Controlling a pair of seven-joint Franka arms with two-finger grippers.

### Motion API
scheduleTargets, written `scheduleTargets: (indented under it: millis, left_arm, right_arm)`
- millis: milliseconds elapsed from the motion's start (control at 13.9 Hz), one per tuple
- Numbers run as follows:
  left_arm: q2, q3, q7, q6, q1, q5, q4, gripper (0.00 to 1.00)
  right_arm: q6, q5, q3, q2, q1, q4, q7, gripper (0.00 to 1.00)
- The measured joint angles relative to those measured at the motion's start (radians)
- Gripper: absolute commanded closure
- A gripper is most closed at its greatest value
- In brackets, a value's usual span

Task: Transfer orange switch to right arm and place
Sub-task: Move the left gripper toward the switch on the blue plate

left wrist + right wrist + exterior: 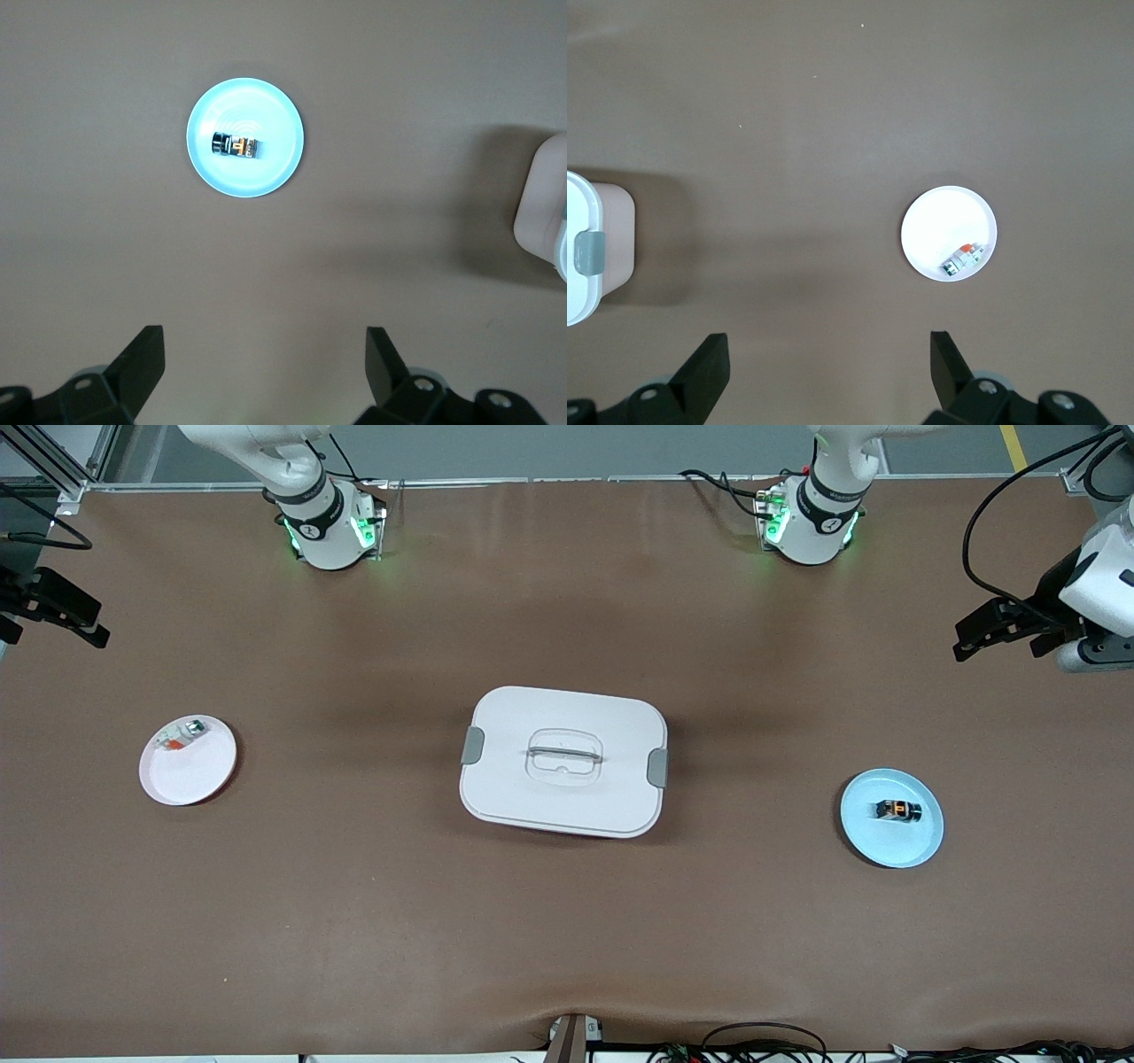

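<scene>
The orange switch (898, 811) lay on the blue plate (912, 850). My left gripper (997, 631) and right gripper (55, 613) both hung above the table's ends, fingers apart and empty.

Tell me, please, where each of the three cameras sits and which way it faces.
Front view: high across the table, facing both arm bases; it shows the left gripper, the right gripper, the box and both plates.
Left wrist view: above the table, looking down on the switch on the blue plate; its own open fingers show.
Right wrist view: looking down on the white plate; its own open fingers show.
Shared: both wrist views catch an edge of the box; each plate also shows in the front view.
</scene>
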Motion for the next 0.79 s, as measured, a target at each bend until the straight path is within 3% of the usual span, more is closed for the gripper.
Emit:
scheduleTargets:
  millis: [794]
  left_arm:
    - [0.009, 0.005, 0.035, 0.0, 0.006, 0.0, 0.0, 0.0]
  right_arm:
    - [0.001, 0.0, 0.0, 0.0, 0.0, 0.0, -0.002, 0.0]
